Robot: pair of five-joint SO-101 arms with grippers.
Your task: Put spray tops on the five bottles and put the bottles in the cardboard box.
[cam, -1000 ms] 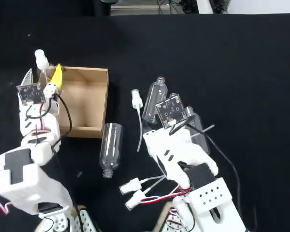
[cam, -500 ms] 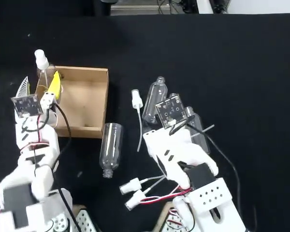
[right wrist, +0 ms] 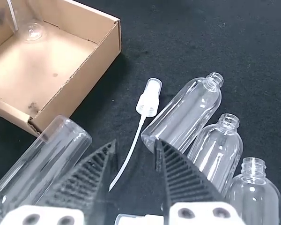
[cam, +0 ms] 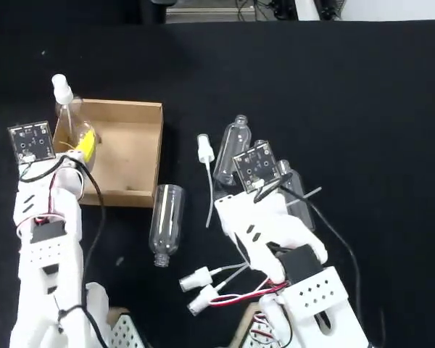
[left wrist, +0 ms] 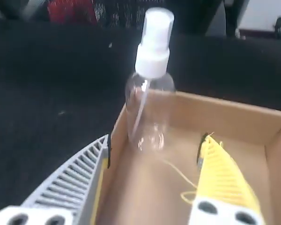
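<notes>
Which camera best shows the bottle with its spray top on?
Left wrist view: the capped bottle is near and whole. The high view shows it leaning in the box corner; the right wrist view, its base.

Robotics lab bench
A black-clothed table (cam: 348, 87) bears two white arms (cam: 275, 232) with exposed wires (cam: 239, 296); loose cables (cam: 257, 9) lie close to the right gripper (right wrist: 135, 143).

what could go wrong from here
1. The capped clear plastic bottle stands in a corner of the brown cardboard box, ahead of the open left gripper; a sideways brush could topple it.
2. The right gripper hangs mostly closed over the loose white spray top, beside an uncapped clear bottle; closing might nudge that bottle rolling.
</notes>
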